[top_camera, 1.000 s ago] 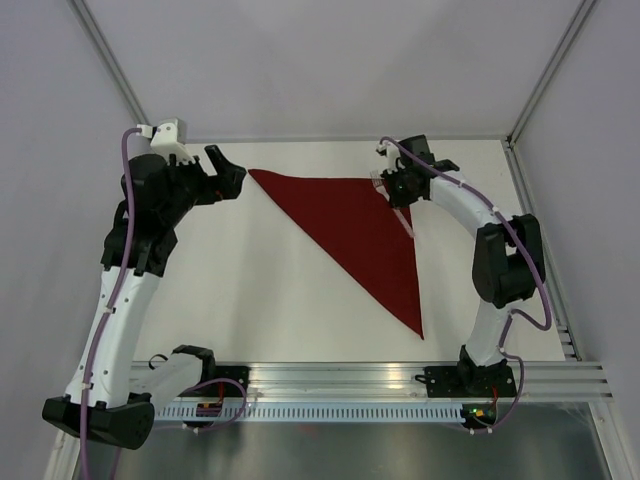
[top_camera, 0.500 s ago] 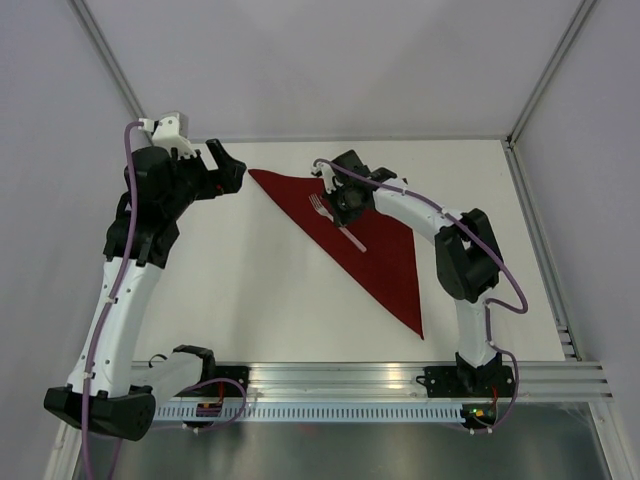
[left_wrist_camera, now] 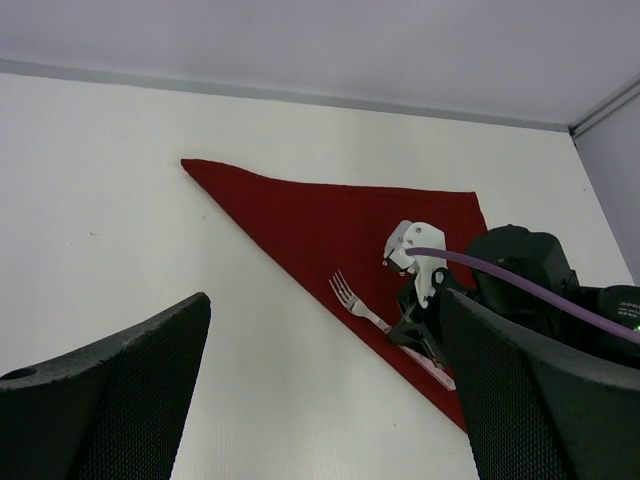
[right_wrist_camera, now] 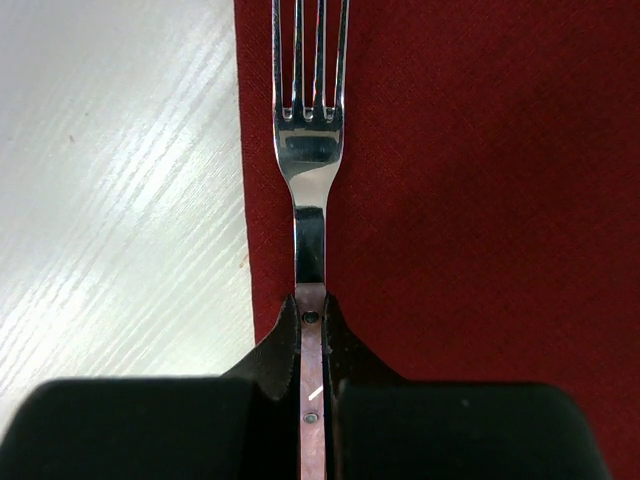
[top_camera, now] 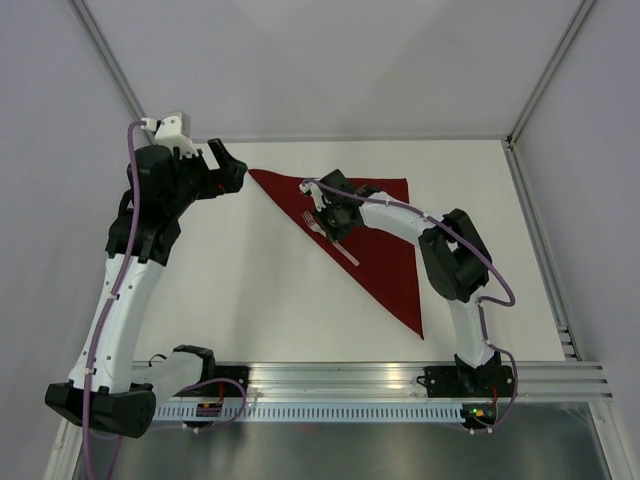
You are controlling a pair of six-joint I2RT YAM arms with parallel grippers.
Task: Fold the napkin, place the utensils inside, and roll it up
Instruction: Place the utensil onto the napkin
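- The white table (top_camera: 250, 290) filled the middle of the overhead view. It had bare room to the left of and below the cloth, and walls closed in the far and side edges.
- The napkin (top_camera: 395, 275) lay flat, centre-right, already folded into a triangle. Its long edge ran from the upper left down to the lower right. It looked thin, soft and light, likely to slide or bunch, so a corner or edge seemed the best place to pinch.
- The left gripper (top_camera: 228, 165) hung spread wide and empty, just beyond the napkin's upper-left tip.
- The right gripper (right_wrist_camera: 311, 320) was clamped on the fork's handle.
- The fork (right_wrist_camera: 310, 150), stiff and smooth, pointed up the wrist frame with its tines just inside the napkin's long edge. Whether it touched the cloth could not be told.
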